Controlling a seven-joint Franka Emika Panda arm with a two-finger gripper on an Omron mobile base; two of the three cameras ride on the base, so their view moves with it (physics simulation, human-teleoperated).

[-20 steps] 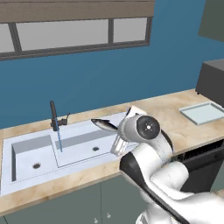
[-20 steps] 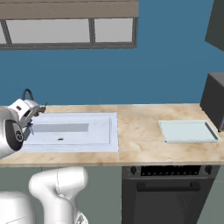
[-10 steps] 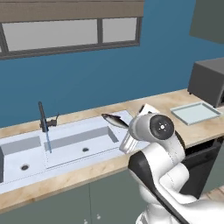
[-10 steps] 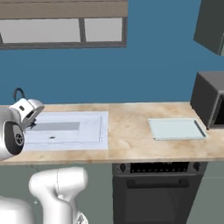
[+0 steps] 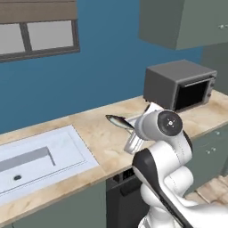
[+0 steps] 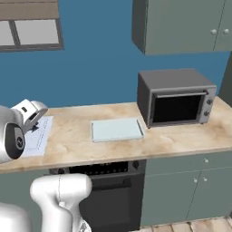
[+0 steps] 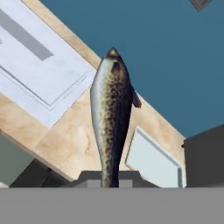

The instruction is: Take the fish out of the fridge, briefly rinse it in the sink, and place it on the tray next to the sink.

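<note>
My gripper (image 7: 110, 176) is shut on the tail end of the fish (image 7: 113, 111), a slender speckled grey fish that points away from the hand. From the left base camera, the fish (image 5: 117, 120) sticks out to the left of the gripper (image 5: 128, 126), in the air above the beige counter. The white sink (image 5: 38, 156) lies to the left of it, and its corner (image 6: 40, 133) shows beside the hand. The pale blue-grey tray (image 6: 116, 130) lies flat on the counter, right of the sink; in the hand view the tray (image 7: 153, 158) sits just past the fish.
A dark grey microwave (image 6: 176, 97) stands on the counter right of the tray. An oven front with dark knobs (image 6: 100, 169) sits under the counter. Grey-green wall cupboards (image 6: 181, 25) hang above. Bare beige counter (image 6: 72, 136) lies between sink and tray.
The base has driven to the right: the sink has slid to the left of both base views, and the tray and microwave have come toward the middle. The fish stays in the shut gripper.
</note>
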